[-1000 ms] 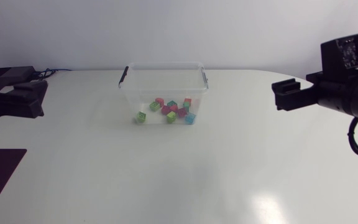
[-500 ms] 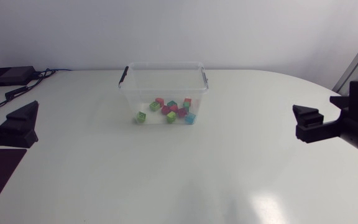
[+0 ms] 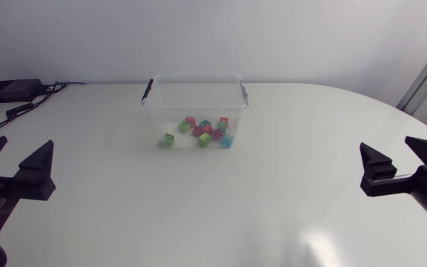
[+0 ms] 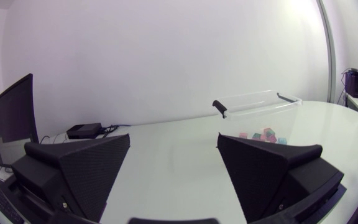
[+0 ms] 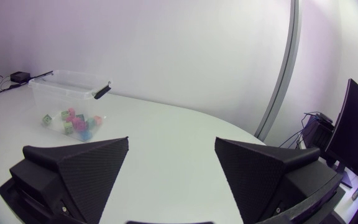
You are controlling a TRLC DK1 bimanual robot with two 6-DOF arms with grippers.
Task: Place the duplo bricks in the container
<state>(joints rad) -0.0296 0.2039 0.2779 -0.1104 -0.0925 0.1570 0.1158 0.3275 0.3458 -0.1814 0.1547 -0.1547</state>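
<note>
A clear plastic container (image 3: 154, 104) with black handle clips stands at the back middle of the white table. Several duplo bricks (image 3: 202, 132) in red, green, pink and blue lie on its floor. My left gripper (image 3: 17, 159) is at the table's left edge, open and empty, far from the container. My right gripper (image 3: 400, 159) is at the right edge, also open and empty. In the left wrist view the container (image 4: 291, 104) and bricks (image 4: 263, 135) lie ahead of the open gripper (image 4: 173, 168). The right wrist view shows the container (image 5: 48, 84) with bricks (image 5: 76, 121) far ahead of its gripper (image 5: 171, 168).
A black box (image 3: 10, 90) with cables lies at the table's back left corner. Bare white tabletop (image 3: 213, 208) stretches between the two grippers and in front of the container.
Both arms have drawn back outward and toward the table's front, away from the container. Their fingers stay open and empty. The bricks have not moved.
</note>
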